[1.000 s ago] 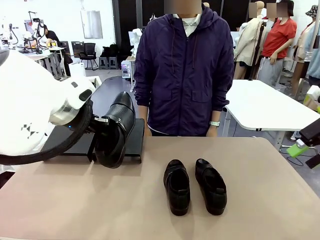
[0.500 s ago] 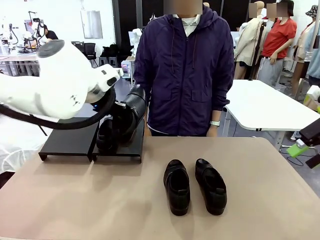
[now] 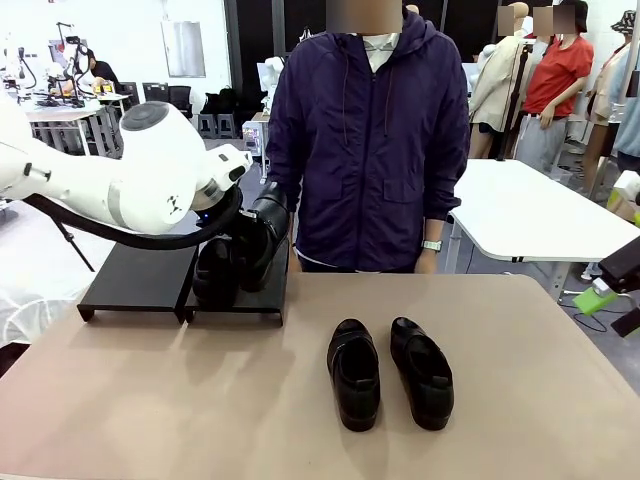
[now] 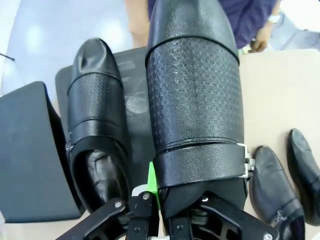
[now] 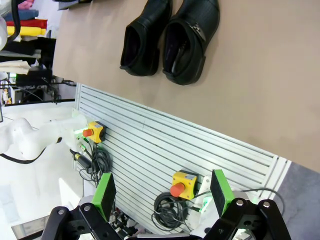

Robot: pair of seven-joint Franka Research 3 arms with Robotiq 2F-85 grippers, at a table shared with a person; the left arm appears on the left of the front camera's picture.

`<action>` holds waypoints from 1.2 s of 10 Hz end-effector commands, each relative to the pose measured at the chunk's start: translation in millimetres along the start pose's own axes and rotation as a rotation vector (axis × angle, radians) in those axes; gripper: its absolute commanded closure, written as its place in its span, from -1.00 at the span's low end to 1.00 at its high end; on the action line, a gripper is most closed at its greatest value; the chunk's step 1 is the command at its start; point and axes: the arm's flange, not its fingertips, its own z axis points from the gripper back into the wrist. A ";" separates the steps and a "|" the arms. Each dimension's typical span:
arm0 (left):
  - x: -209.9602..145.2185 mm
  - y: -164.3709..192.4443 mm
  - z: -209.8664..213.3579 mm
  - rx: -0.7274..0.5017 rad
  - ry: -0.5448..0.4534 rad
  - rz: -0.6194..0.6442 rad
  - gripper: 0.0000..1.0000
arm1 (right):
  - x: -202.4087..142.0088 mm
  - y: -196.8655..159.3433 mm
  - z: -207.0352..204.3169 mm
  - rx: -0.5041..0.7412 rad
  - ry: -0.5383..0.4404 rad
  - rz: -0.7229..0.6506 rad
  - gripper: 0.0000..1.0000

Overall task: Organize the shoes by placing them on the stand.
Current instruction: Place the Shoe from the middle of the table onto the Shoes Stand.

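My left gripper (image 4: 154, 196) is shut on the heel end of a black shoe (image 4: 195, 100), which it holds over the right panel of the black stand (image 3: 140, 285). The held shoe (image 3: 264, 232) tilts toe-up toward the person. I cannot tell whether it touches the panel. Another shoe (image 3: 213, 272) lies on that same panel, right beside it (image 4: 95, 125). Two more shoes (image 3: 354, 373) (image 3: 421, 372) lie side by side on the table. My right gripper (image 5: 162, 192) is open and holds nothing, off the table's right edge, with those two shoes (image 5: 145, 37) far ahead of it.
A person in a purple jacket (image 3: 370, 140) stands at the far edge, just behind the stand. The stand's left panel (image 4: 30, 150) is bare. The tan table (image 3: 200, 400) has free room in front and to the right of the shoe pair.
My left arm has carried the shoe from in front of the stand down and back over the right panel, next to the shoe lying there. The right arm has not moved.
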 end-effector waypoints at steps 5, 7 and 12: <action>17.1 -5.9 -48.9 0.093 -0.032 0.119 1.00 | -0.4 1.4 -0.1 0.017 -0.005 -0.004 -1.00; 15.9 -7.1 -55.7 0.094 -0.007 0.110 1.00 | -0.4 1.4 -0.1 0.017 -0.005 -0.004 -1.00; 17.0 -7.7 -68.9 0.114 0.096 0.112 0.87 | -0.4 1.4 -0.1 0.017 -0.005 -0.004 -1.00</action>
